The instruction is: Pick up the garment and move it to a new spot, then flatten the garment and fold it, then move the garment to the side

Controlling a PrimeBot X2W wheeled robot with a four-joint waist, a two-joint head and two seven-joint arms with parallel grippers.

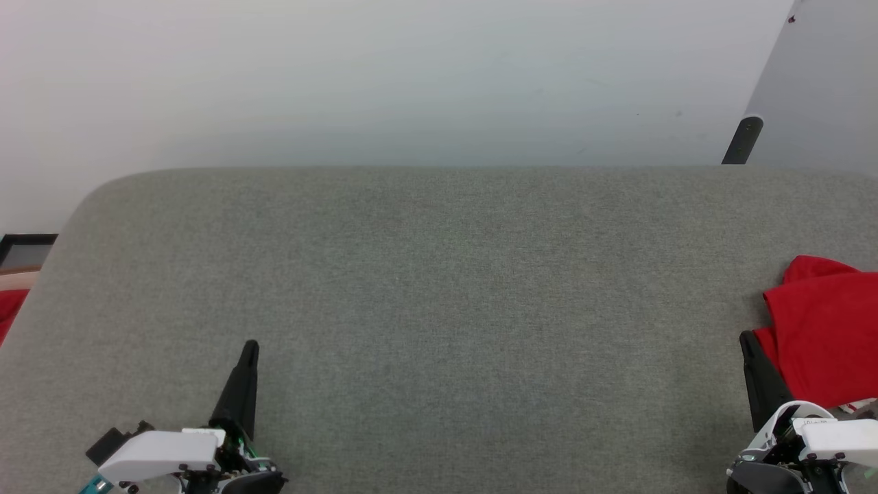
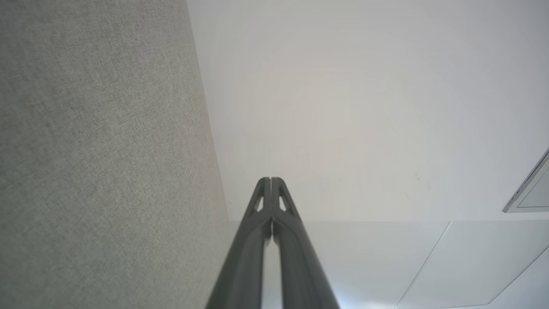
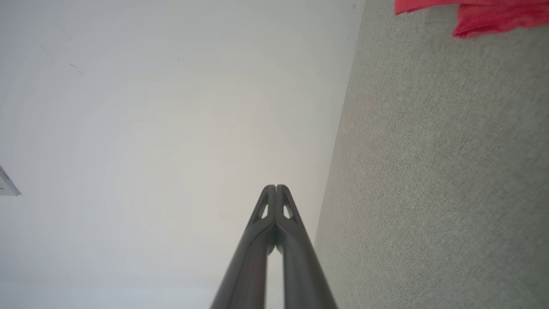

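The garment [image 1: 823, 329] lay bunched at the far right edge of the bench [image 1: 439, 274], a red heap cut off by the side of the head view. A sliver of white-and-red striped trim peeked out at its lower edge. In the right wrist view the same red cloth [image 3: 493, 17] showed in the top corner on the grey fabric, apart from the fingertips.

The right gripper [image 1: 746, 339] sat just beside the garment's left edge, its dark fingers pointing up the bench. Whether they brushed the cloth could not be told from the head view. Seen from its own wrist, the right gripper [image 3: 276, 187] had its fingers pressed together with nothing between them.

The left gripper [image 1: 250, 346] rested well apart at the lower left over bare bench. From its wrist view the left gripper [image 2: 271, 180] was likewise closed on nothing.

Beyond the bench stood a pale wall [image 1: 411, 82], with a dark post [image 1: 742, 139] at the upper right. A patch of red [image 1: 10, 309] showed past the bench's left edge.
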